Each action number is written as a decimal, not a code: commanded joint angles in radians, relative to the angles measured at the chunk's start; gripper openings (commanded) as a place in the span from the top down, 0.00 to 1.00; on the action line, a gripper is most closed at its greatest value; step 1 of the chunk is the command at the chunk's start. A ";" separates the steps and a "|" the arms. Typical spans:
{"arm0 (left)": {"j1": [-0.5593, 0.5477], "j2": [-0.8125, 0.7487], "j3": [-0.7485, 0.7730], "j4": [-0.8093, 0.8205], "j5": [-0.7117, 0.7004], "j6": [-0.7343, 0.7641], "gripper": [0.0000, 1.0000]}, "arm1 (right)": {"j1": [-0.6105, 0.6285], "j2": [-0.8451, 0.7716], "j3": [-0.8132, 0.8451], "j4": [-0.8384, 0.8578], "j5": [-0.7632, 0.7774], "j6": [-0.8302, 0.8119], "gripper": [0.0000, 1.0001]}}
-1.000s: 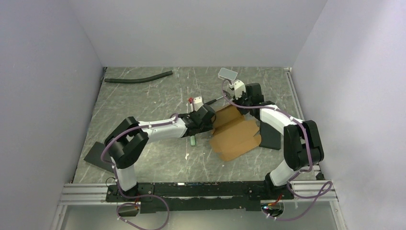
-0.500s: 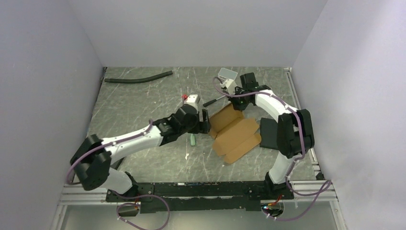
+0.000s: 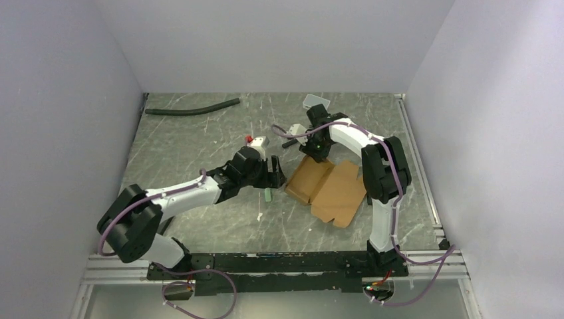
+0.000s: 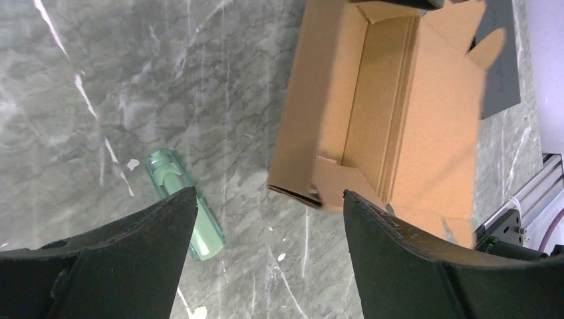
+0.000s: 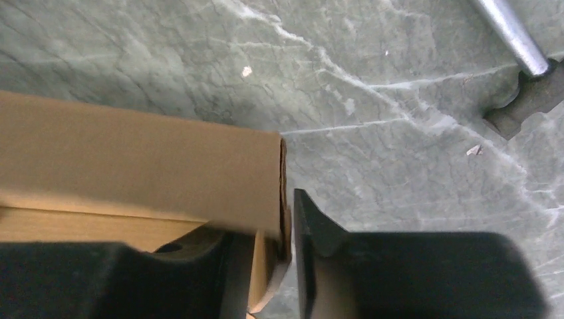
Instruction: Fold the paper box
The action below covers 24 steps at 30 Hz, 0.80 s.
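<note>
The paper box (image 3: pixel 330 191) lies on the table as brown cardboard, partly formed, with a raised wall along its left side (image 4: pixel 312 100). My left gripper (image 3: pixel 277 174) hovers just left of the box, open wide (image 4: pixel 269 193), with nothing between its fingers. The box's near corner sits just beyond its right fingertip (image 4: pixel 359 206). My right gripper (image 3: pixel 317 153) is at the box's far edge. Its jaws (image 5: pixel 266 219) straddle the end of a cardboard wall (image 5: pixel 153 166). A thin gap shows between the cardboard and the right finger (image 5: pixel 312 229).
A green tube (image 3: pixel 267 195) lies by the left gripper (image 4: pixel 183 212). A screwdriver (image 3: pixel 290 142), a white-grey tray (image 3: pixel 316 102) and a black hose (image 3: pixel 193 107) lie farther back. A dark slab (image 4: pixel 502 80) sits beyond the box.
The left gripper opened and drew back left off the box. The right gripper moved left along the far edge, dragging and turning the box, and its jaws have parted slightly.
</note>
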 commanded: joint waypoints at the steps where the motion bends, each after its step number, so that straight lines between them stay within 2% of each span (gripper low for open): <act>1: 0.004 0.064 0.021 0.079 0.066 -0.033 0.16 | -0.005 -0.003 0.012 -0.013 0.064 -0.004 0.66; 7: 0.003 0.099 0.061 0.041 0.031 -0.018 0.17 | -0.003 -0.061 -0.041 0.009 0.082 -0.005 0.53; 11: 0.004 0.111 0.083 0.036 0.033 -0.009 0.16 | -0.004 -0.099 -0.070 0.044 0.081 0.011 0.52; 13: 0.004 0.120 0.089 0.041 0.041 -0.008 0.17 | -0.003 -0.110 -0.087 0.080 0.087 0.026 0.56; 15: 0.004 0.128 0.094 0.041 0.049 -0.008 0.17 | -0.003 -0.115 -0.104 0.123 0.101 0.041 0.68; 16: 0.004 0.130 0.096 0.042 0.052 -0.009 0.17 | -0.002 -0.116 -0.115 0.148 0.109 0.051 0.75; 18: 0.003 0.134 0.096 0.046 0.057 -0.009 0.17 | 0.014 -0.123 -0.168 0.231 0.213 0.069 1.00; 23: 0.003 0.140 0.103 0.046 0.060 -0.007 0.17 | 0.044 -0.099 -0.191 0.270 0.278 0.090 1.00; 24: 0.004 0.141 0.104 0.045 0.059 -0.006 0.17 | 0.044 -0.095 -0.189 0.265 0.275 0.097 0.94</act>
